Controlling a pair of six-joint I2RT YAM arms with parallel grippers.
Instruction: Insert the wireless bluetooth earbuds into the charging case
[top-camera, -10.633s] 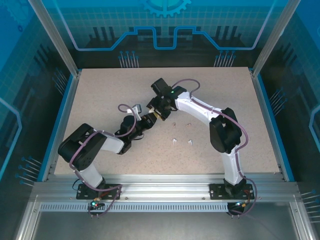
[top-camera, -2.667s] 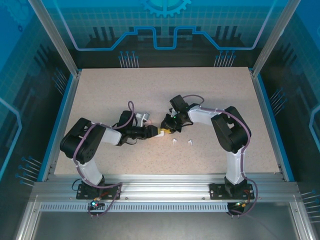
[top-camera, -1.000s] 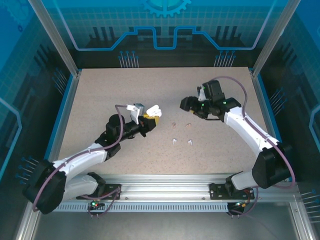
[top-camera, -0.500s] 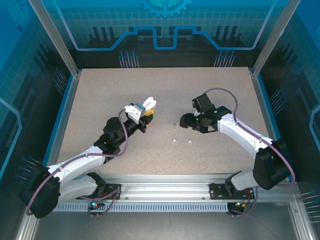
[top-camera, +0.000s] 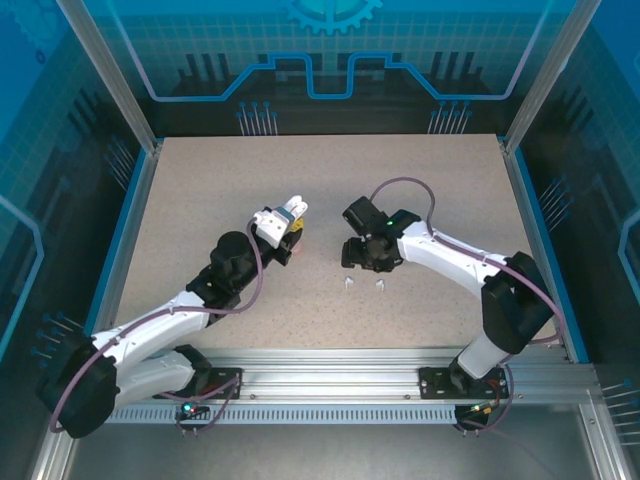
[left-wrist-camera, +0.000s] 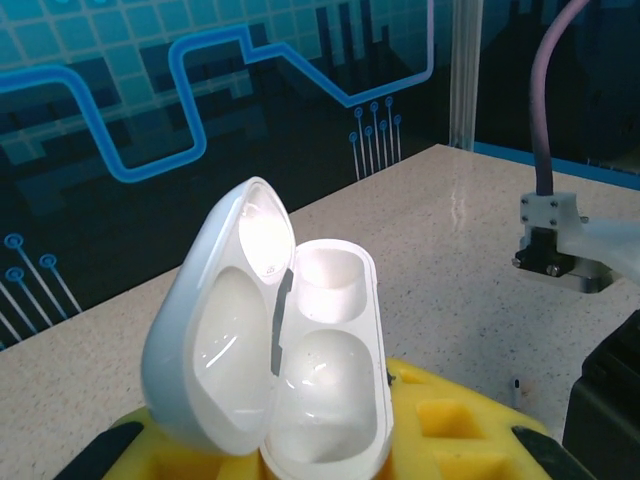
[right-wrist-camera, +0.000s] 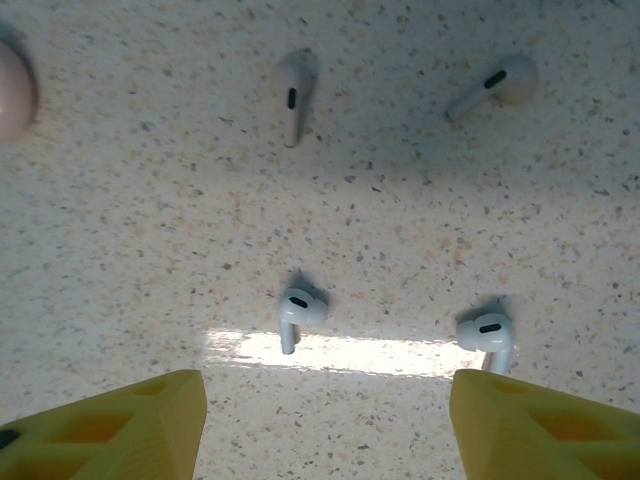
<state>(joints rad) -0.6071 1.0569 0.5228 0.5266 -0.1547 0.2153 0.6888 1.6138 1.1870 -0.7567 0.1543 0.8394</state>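
Note:
My left gripper (top-camera: 287, 226) is shut on the white charging case (top-camera: 294, 208), held up left of the table's middle. In the left wrist view the case (left-wrist-camera: 325, 380) stands open between the yellow pads (left-wrist-camera: 450, 425), its lid (left-wrist-camera: 215, 330) swung left and both wells empty. My right gripper (top-camera: 360, 258) hangs open and empty just above the wireless bluetooth earbuds. The right wrist view has two white buds (right-wrist-camera: 300, 312) (right-wrist-camera: 487, 335) just beyond the yellow fingertips (right-wrist-camera: 110, 425) of that gripper (right-wrist-camera: 325, 425), and two pale pinkish-tan buds (right-wrist-camera: 293, 95) (right-wrist-camera: 495, 85) farther off. From above, two white buds (top-camera: 348, 283) (top-camera: 380, 286) lie near that gripper.
The speckled table (top-camera: 200, 190) has blue rails on both sides and a dark, blue-patterned wall behind. A pale rounded thing (right-wrist-camera: 10, 90) shows at the left edge of the right wrist view; I cannot tell what it is. The right arm's wrist block (left-wrist-camera: 560, 240) sits right of the case.
My right gripper has swung left and toward the near edge, coming down over the earbuds. The left gripper has shifted slightly left and back with the open case.

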